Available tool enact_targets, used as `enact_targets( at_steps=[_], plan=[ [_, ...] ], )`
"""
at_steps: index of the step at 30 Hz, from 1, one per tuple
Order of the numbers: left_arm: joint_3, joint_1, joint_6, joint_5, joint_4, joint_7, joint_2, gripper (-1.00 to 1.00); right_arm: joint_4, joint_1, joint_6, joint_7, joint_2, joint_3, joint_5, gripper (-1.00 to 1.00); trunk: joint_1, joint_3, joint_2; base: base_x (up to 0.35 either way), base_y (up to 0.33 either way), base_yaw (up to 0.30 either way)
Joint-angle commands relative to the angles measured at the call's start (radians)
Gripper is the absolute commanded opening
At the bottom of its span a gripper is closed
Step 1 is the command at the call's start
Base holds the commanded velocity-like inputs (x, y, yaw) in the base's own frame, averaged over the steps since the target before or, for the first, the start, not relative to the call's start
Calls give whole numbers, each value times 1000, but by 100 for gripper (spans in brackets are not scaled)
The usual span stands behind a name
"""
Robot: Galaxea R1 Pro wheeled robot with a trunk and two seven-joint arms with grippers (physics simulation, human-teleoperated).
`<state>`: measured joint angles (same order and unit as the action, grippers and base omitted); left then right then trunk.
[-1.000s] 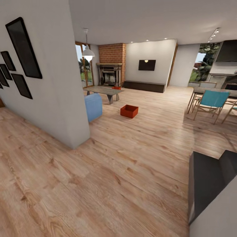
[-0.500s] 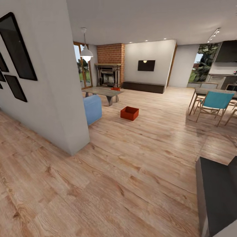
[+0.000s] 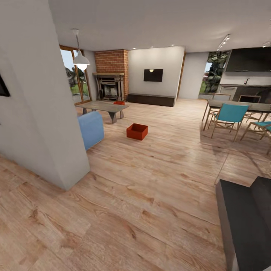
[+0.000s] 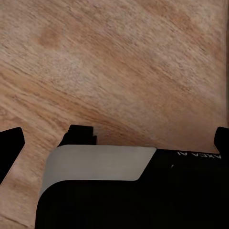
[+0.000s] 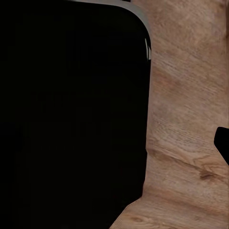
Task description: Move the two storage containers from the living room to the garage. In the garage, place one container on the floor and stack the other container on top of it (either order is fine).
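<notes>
One red-orange storage container sits on the wood plank floor of the living room, far ahead in the head view, next to a blue armchair. A second storage container rests on the floor behind the low coffee table. Both are well out of reach. In the left wrist view my left gripper is open over bare planks, its dark fingertips wide apart. Of the right gripper a single dark fingertip shows; a black part of my body hides the other. The garage is out of view.
A white wall corner juts in close on the left. A dark cabinet stands near on the right. Dining table and teal chairs are at the back right, a brick fireplace at the back. Open wood floor lies between.
The whole head view has shifted: the camera has advanced and turned, so the wall pictures slid almost out on the left. The containers have not moved on their own.
</notes>
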<state>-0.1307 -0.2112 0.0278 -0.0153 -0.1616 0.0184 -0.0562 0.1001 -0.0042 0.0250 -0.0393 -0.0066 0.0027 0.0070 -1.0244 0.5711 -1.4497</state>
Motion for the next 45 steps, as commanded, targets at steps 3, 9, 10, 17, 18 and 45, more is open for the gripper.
enact_targets(
  at_steps=[3,9,10,17,18,45],
  plan=[
    [-6,0,3,-2,0,2,-1,100,0,0,3,-2,1,1,1,100,-1,1,0,343,6,-65],
    [-5,0,3,-2,0,2,-1,100,0,0,3,-2,1,2,2,100,-1,1,0,344,2,-17],
    [-5,0,3,-2,0,2,-1,100,0,0,3,-2,1,2,2,100,-1,1,0,345,0,-5],
    [-6,0,3,-2,0,2,-2,100,0,0,3,-2,1,2,2,100,-1,1,0,345,0,-2],
    [-6,0,4,-2,0,2,-2,100,0,0,3,-2,1,2,1,100,-1,1,0,345,0,0],
    [-6,0,6,-2,0,0,-1,100,-2,0,3,-2,5,2,2,100,-1,1,0,345,0,0]
  ],
)
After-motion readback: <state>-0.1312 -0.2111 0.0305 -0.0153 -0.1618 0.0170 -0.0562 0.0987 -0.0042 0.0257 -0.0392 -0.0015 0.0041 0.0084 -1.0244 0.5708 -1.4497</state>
